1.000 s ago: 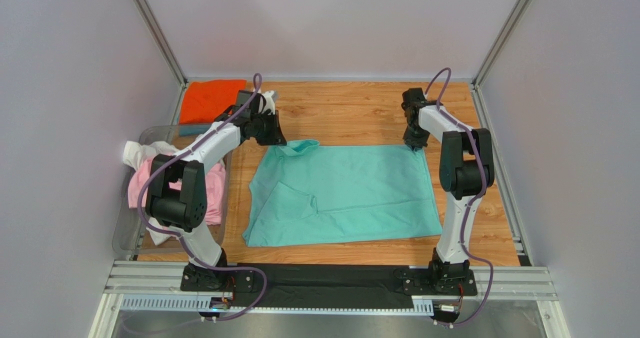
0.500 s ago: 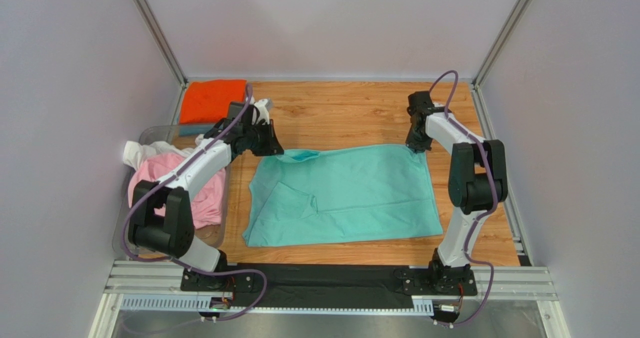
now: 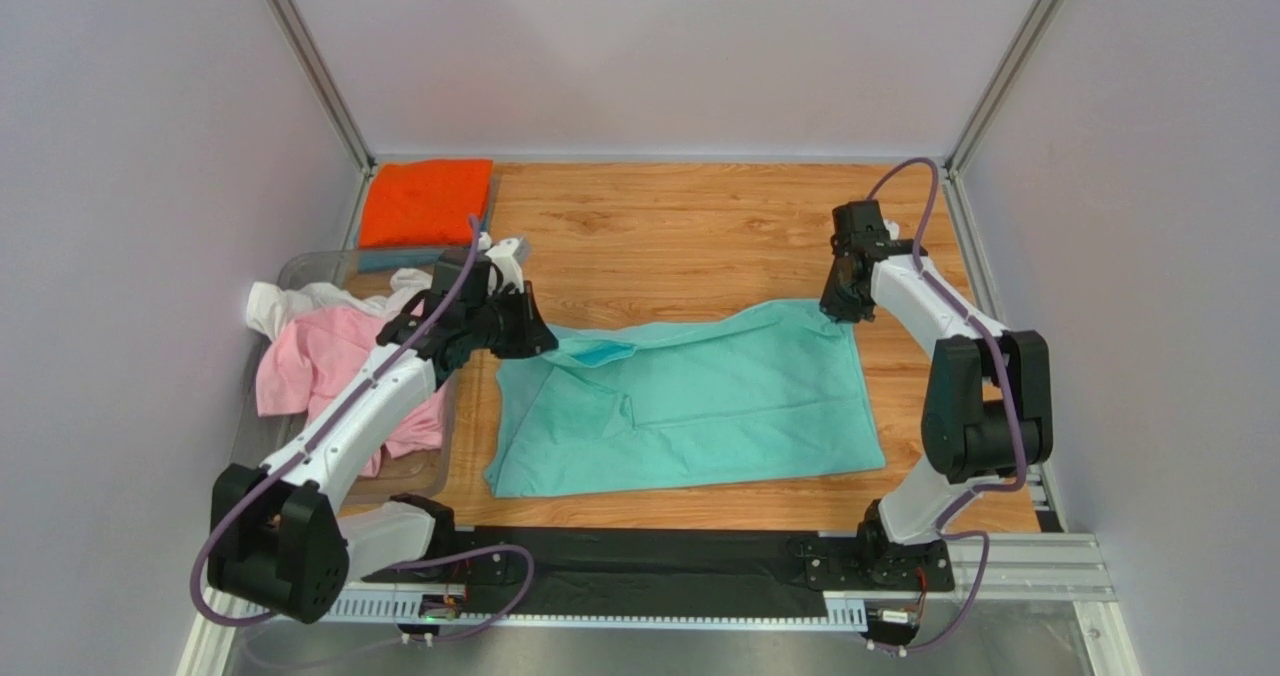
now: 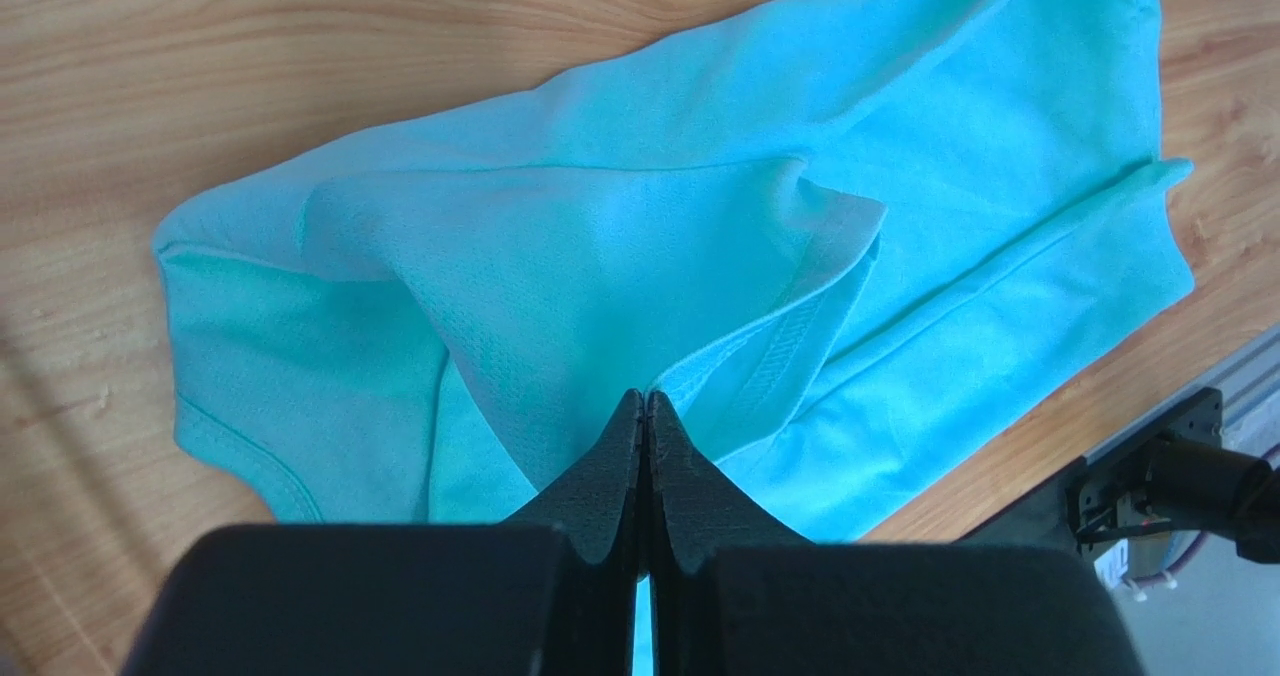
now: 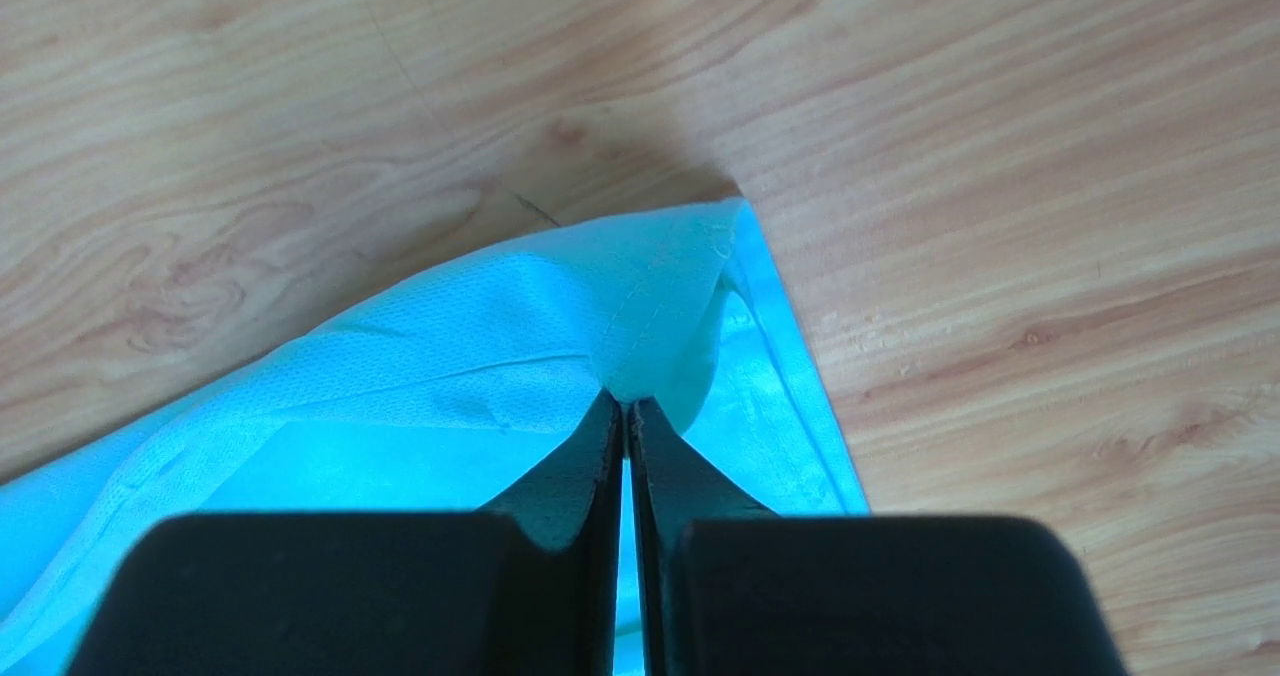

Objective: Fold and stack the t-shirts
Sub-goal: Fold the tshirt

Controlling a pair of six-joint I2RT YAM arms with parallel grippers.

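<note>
Jaws of the left gripper [image 4: 646, 402] are pressing together with only a thin fold of cloth between them, pinching a stitched edge of the mint-green t-shirt [image 4: 601, 256] at its far left corner. The fabric is tenting up toward the black fingers [image 4: 609, 474] and falling away in soft folds on either side. The right gripper [image 5: 624, 403] is doing the same at the far right corner, its jaws nearly touching and clamping a small peak of the hemmed corner, with bare wood showing just beyond the cloth. In the overhead view the two grippers are holding the shirt's far edge up off the wooden table [image 3: 676, 234], so that edge is sagging in a shallow line between them. The near part of the garment is lying flat on the boards, with a crease and a folded-in sleeve showing on its left half. Both arms are reaching forward from their bases, the left one stretching diagonally over the clear bin [image 3: 293, 267] at the table's left side. A pink t-shirt [image 3: 308, 361] and a white t-shirt [image 3: 278, 309] are lying crumpled in that bin. An orange t-shirt [image 3: 428, 201] is sitting folded in the far left corner, well apart from the green one.
</note>
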